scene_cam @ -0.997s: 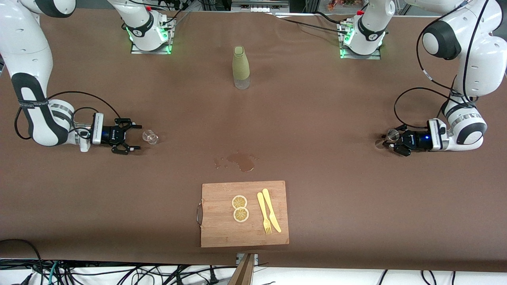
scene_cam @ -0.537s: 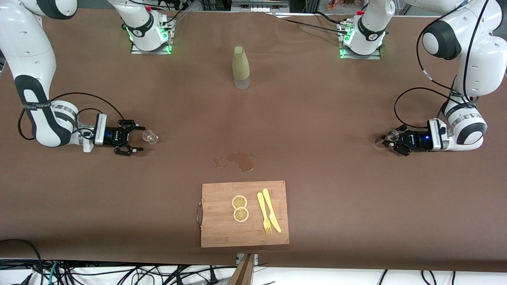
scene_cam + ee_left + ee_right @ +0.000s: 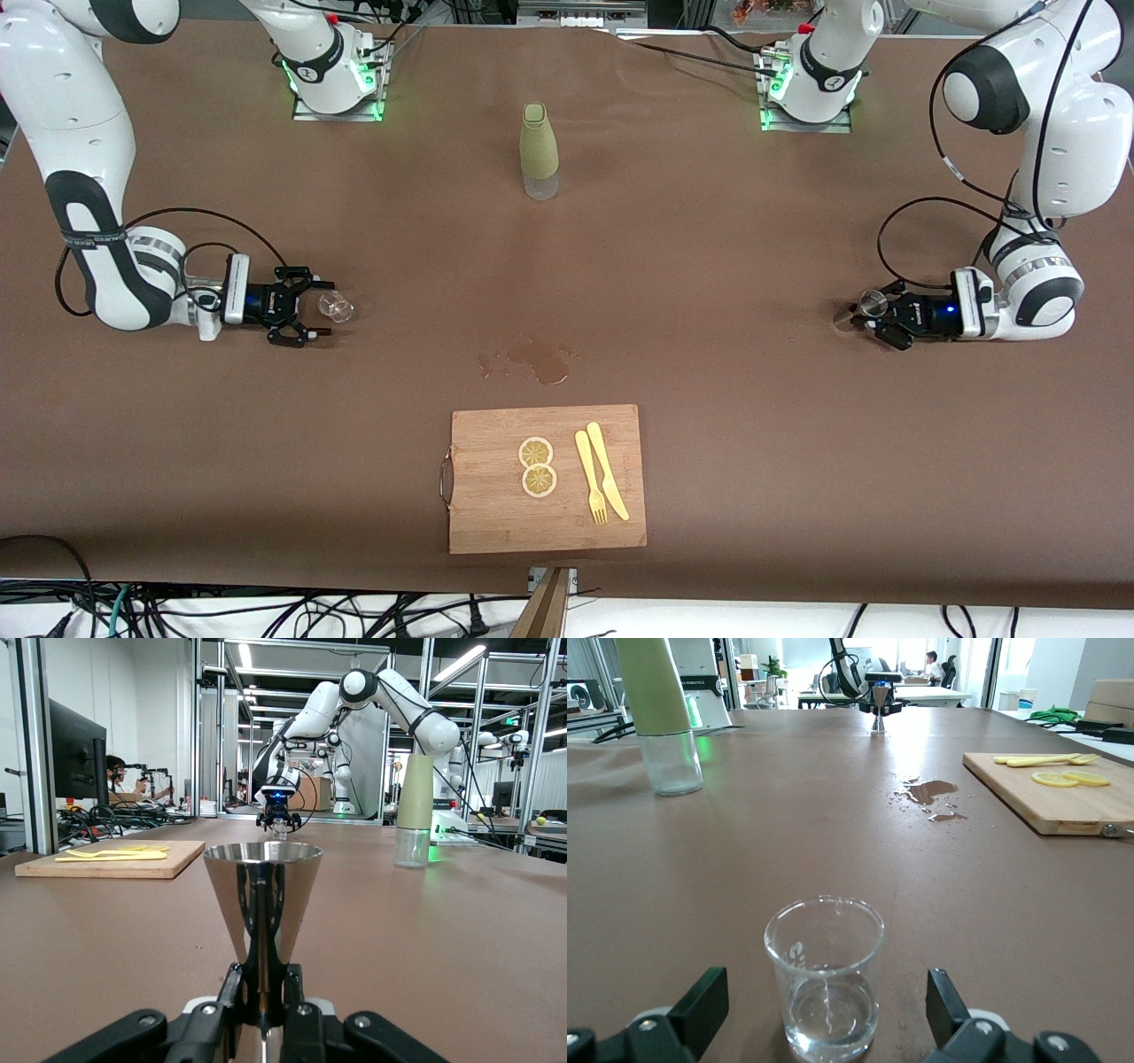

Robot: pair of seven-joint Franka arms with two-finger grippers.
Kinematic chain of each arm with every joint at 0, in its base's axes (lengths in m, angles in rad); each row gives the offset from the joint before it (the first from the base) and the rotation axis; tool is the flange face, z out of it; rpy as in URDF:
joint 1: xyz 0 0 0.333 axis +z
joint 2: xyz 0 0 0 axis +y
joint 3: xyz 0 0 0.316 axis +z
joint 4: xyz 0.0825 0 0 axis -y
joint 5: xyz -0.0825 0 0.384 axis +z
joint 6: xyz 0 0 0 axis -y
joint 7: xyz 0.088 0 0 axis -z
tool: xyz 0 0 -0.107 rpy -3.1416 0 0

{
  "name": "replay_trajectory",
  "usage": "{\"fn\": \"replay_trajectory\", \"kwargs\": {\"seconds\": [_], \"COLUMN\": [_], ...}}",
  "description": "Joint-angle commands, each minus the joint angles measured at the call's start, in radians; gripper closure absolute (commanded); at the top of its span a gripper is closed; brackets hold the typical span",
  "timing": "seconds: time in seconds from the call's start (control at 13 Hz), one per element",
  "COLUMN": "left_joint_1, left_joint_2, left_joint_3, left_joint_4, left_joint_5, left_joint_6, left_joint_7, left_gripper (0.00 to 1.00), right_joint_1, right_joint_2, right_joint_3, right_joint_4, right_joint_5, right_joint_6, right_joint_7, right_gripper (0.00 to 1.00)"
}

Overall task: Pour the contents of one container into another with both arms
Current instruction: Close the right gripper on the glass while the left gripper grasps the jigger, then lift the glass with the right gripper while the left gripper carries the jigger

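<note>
Front view: right hand (image 3: 310,311) spread wide, empty, low at glass (image 3: 336,307) on tabletop (image 3: 709,266), right arm's end. Left hand (image 3: 873,317) clamped on jigger (image 3: 875,303).

Left wrist view: jigger (image 3: 263,895) gripped at waist; steel, judged stiff, slippery.

Right wrist view: glass (image 3: 825,978) between fingers (image 3: 700,1001), untouched; judged fragile, best gripped mid-wall.

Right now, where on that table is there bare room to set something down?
Bare tablecloth lies between the green bottle and the spill, and on either side of the cutting board. It is crowded around the small glass at the right gripper and the metal cup in the left gripper.
</note>
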Motion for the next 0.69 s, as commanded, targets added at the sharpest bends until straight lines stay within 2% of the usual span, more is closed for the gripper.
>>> {"fn": "replay_trajectory", "kwargs": {"seconds": [0.0,0.08,0.31,0.46,0.61], "left_joint_1": [-0.047,-0.070,-0.120,-0.168,-0.183], "left_joint_2": [-0.069,-0.084,-0.109,-0.112,-0.113], "left_joint_3": [-0.004,-0.015,-0.113,-0.161,-0.245], "left_joint_4": [-0.020,-0.020,-0.023,-0.040,-0.046], "left_joint_5": [-0.003,-0.014,-0.085,-0.173,-0.234], "left_joint_6": [0.014,0.034,0.137,0.204,0.287], "left_joint_7": [0.006,-0.028,-0.095,-0.131,-0.143], "left_gripper": [1.00,1.00,1.00,1.00,1.00], "right_joint_1": [0.010,0.011,0.017,0.017,0.016], "right_joint_2": [0.000,0.000,0.005,0.018,0.047], "right_joint_3": [0.002,0.002,0.002,0.003,0.015], "right_joint_4": [-0.021,-0.021,-0.021,-0.020,-0.011], "right_joint_5": [0.039,0.043,0.043,0.049,0.077], "right_joint_6": [0.010,0.008,0.005,0.000,-0.018], "right_joint_7": [-0.026,-0.027,-0.029,-0.055,-0.084], "right_gripper": [0.01,0.01,0.02,0.21,0.56]}}
